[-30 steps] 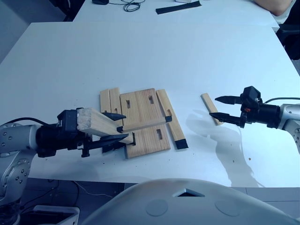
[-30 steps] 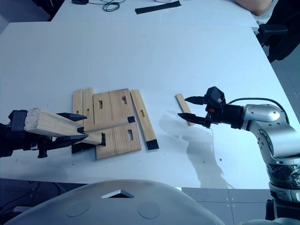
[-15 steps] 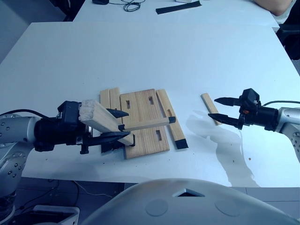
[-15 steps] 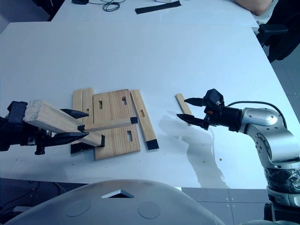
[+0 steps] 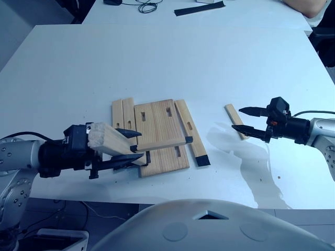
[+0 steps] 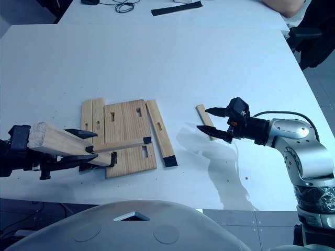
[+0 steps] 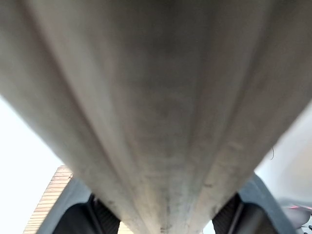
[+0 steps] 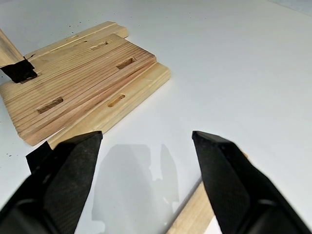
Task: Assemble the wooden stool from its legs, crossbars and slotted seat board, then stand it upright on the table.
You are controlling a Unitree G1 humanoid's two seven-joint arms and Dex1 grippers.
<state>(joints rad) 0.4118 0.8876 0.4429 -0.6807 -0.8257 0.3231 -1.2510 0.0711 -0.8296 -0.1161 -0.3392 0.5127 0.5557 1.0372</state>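
My left gripper (image 5: pixel 132 146) is shut on a wooden leg (image 5: pixel 162 143), which reaches out over the slotted seat board (image 5: pixel 159 117); the leg's black-capped far end sits in the board's front-left slot. Up close, that leg (image 7: pixel 161 97) blocks the left wrist view. Two more legs (image 5: pixel 123 111) lie flat against the board's left edge, and another black-tipped leg (image 5: pixel 189 129) lies along its right edge. A short crossbar (image 6: pixel 200 110) rests alone to the right. My right gripper (image 6: pixel 203 119) is open, its fingers well above the table.
The white table (image 5: pixel 157 63) has wide free room behind the parts and to the right. Its front edge runs close below my left gripper. A second table at the back carries a black strip (image 5: pixel 199 8) and cables (image 5: pixel 146 6).
The held leg's far end has stayed in the seat board's slot, and my left gripper has shifted slightly. My right gripper has barely moved.
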